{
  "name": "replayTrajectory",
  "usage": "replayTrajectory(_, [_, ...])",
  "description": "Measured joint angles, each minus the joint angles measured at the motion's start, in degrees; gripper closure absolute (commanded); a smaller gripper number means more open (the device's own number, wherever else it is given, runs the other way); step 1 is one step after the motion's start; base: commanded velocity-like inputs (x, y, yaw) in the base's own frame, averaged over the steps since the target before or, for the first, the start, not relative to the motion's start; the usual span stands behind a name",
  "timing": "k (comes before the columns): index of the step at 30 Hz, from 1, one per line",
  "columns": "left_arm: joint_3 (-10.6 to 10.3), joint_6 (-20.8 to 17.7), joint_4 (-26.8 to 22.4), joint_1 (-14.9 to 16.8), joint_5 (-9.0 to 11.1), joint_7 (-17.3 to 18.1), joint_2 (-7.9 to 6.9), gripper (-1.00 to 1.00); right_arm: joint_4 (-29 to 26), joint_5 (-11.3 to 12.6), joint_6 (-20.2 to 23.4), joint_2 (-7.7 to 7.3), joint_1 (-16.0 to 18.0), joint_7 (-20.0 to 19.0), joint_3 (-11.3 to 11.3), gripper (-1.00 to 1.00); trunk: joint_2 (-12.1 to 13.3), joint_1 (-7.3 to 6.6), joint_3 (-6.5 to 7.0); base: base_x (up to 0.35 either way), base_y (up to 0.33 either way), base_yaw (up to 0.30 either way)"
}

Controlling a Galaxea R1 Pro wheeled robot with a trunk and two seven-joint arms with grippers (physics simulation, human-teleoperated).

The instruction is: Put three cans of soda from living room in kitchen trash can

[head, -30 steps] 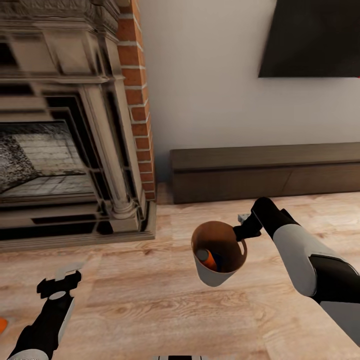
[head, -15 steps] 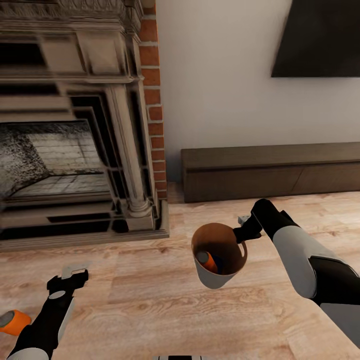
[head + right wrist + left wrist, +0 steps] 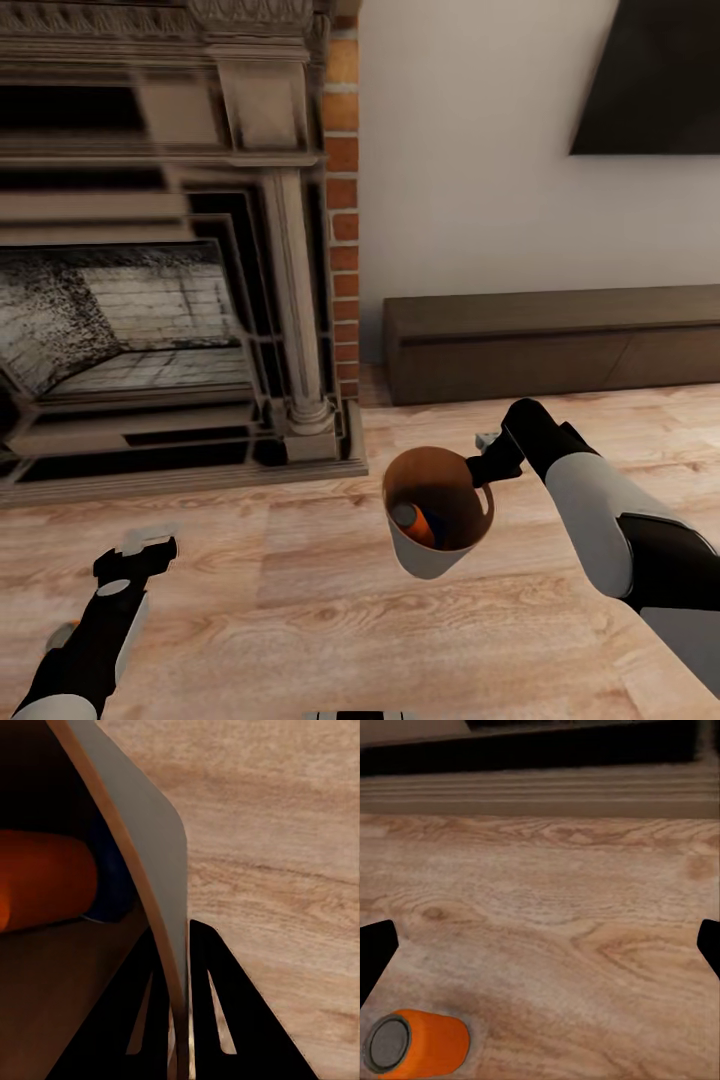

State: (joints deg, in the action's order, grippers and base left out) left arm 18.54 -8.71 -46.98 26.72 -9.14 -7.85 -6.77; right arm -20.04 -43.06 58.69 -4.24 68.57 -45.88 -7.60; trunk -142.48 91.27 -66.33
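from the head view, my right gripper (image 3: 484,458) is clamped on the rim of the tash can (image 3: 437,552), held above the wood floor (image 3: 300,600); one orange can (image 3: 420,520) lies inside. my left gripper (image 3: 140,550) hangs low near the fireplace (image 3: 150,300).

left wrist view: fingers wide apart, an orange soda can (image 3: 416,1042) standing on the floor below.

right wrist view: fingers pinch the bin wall; something blue sits beside the orange can, so i judge two are in and one is left.

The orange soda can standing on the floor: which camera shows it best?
The left wrist view: the orange can stands upright on the wood floor, silver top facing the camera. The head view catches just a blurred sliver beside the left arm.
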Motion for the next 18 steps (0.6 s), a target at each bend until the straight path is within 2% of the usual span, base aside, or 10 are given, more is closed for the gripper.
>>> replayTrajectory(3, [0.0, -2.96, -0.66, 0.03, 0.13, 0.02, 0.0, -1.0, 0.0, -0.19, -0.07, 0.01, -0.07, 0.04, 0.04, 1.0, 0.0, 0.0, 0.0, 0.0, 0.32, 0.0])
replayTrajectory(7, [0.03, -10.97, -2.63, 0.18, 0.17, 0.01, -0.26, -1.0, 0.0, -0.18, -0.06, 0.01, -0.31, 0.03, 0.08, 1.0, 0.0, 0.0, 0.0, 0.0, 0.32, 0.0])
replayTrajectory(11, [0.22, -18.19, -3.4, 0.88, 0.45, -0.1, -1.65, -1.0, 0.04, -0.11, -0.03, 0.06, -0.37, 0.01, 0.14, 1.0, 0.0, 0.0, 0.0, 0.0, 0.32, 0.0])
replayTrajectory(12, [0.33, -21.53, -3.43, 1.55, 0.72, -0.25, -2.08, -1.0, 0.02, -0.06, -0.02, 0.08, -0.38, 0.04, 0.2, 1.0, 0.0, 0.0, 0.0, 0.0, 0.32, 0.0])
replayTrajectory(13, [0.37, -23.22, -3.52, 1.82, 0.85, -0.46, -2.25, -1.0, 0.01, -0.07, -0.04, 0.09, -0.38, 0.06, 0.22, 1.0, 0.0, 0.0, 0.0, 0.0, 0.32, 0.0])
replayTrajectory(18, [0.42, -26.44, -3.45, 2.22, 1.0, -0.75, -2.58, -1.0, 0.0, -0.19, -0.06, 0.09, -0.39, 0.08, 0.28, 1.0, 0.0, 0.0, 0.0, 0.0, 0.32, 0.0])
